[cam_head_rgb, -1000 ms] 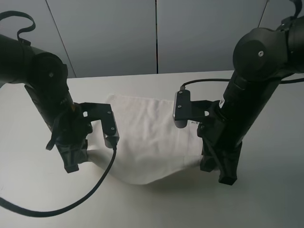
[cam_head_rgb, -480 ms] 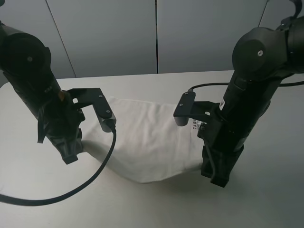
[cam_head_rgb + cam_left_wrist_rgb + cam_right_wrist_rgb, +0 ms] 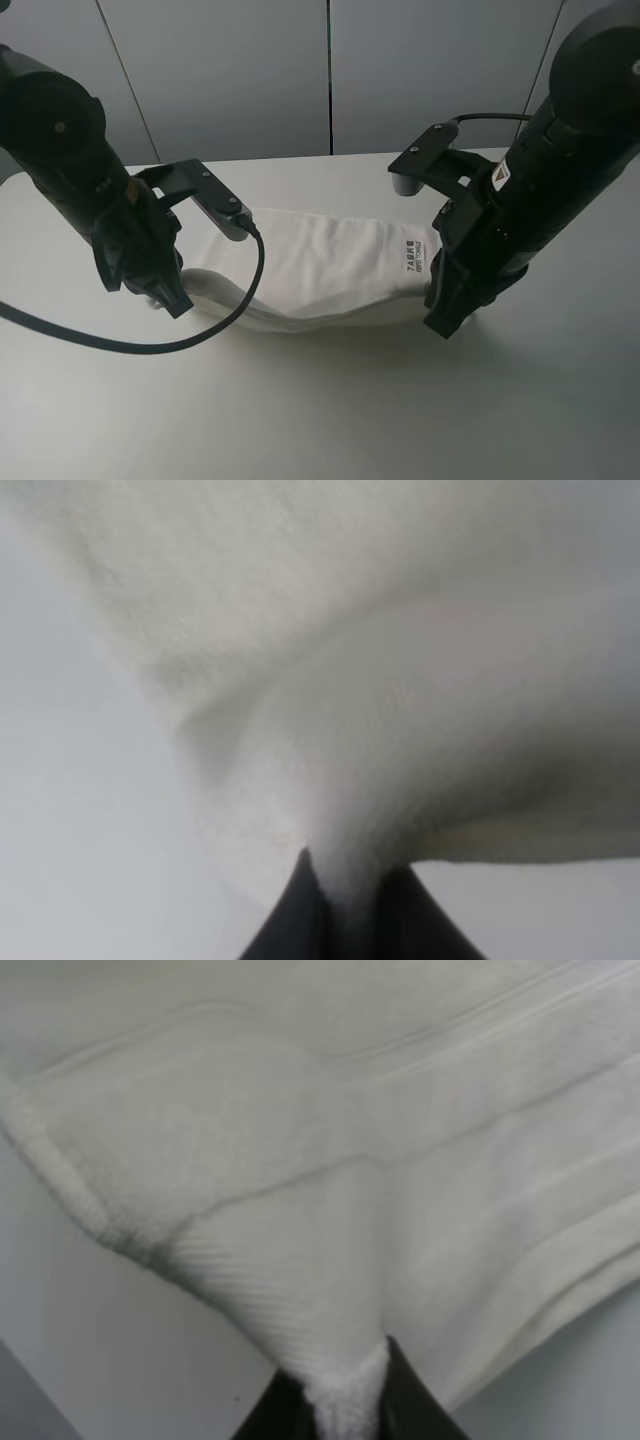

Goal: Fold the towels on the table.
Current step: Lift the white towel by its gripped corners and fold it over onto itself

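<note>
The towel (image 3: 320, 268) lies mid-frame on the table (image 3: 330, 420), with its near edge lifted. The left gripper (image 3: 345, 918) and right gripper (image 3: 345, 1405) each pinch a corner. The first fold looks half done. Next, both should carry that edge across together and lay it flat.

Towel (image 3: 322, 262) label (image 3: 414, 257) lettering illegible

**Matte black arms, rounded joints**

The left arm (image 3: 70, 170) and right arm (image 3: 560, 170) are matte black with bulbous joint housings; a pale screw (image 3: 62, 125) dots the left joint; a small reddish marking (image 3: 499, 172) sits on the right; a black cable (image 3: 200, 338) trails from the left bracket (image 3: 205, 195); the left gripper (image 3: 352, 920) and right gripper (image 3: 345, 1410) have dark, tapered fingers.
</note>
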